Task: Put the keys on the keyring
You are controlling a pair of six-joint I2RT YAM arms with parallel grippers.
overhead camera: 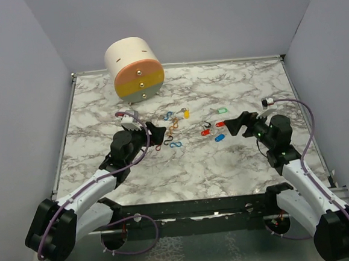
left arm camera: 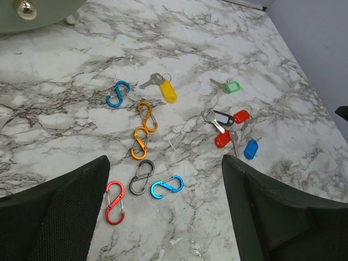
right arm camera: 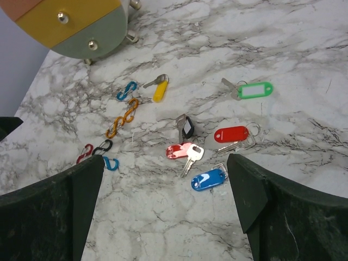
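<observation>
The keys lie loose on the marble table: a yellow-tagged key [left arm camera: 167,89], a green one [left arm camera: 232,86], two red ones [right arm camera: 231,134] [right arm camera: 179,151], a blue one [right arm camera: 208,179] and a black one [right arm camera: 187,128]. Left of them lie several figure-8 keyring clips, among them a light blue clip [left arm camera: 166,186], a grey clip [left arm camera: 142,176] and a red clip [left arm camera: 115,202]. My left gripper [overhead camera: 157,135] hovers open over these clips, holding nothing. My right gripper [overhead camera: 239,125] is open just right of the key cluster, the blue key between its fingers' line of sight but untouched.
A cream cylinder with yellow and grey drawer fronts [overhead camera: 134,69] lies on its side at the back left. Grey walls close in the table on three sides. A black frame [overhead camera: 187,211] runs along the near edge between the arm bases.
</observation>
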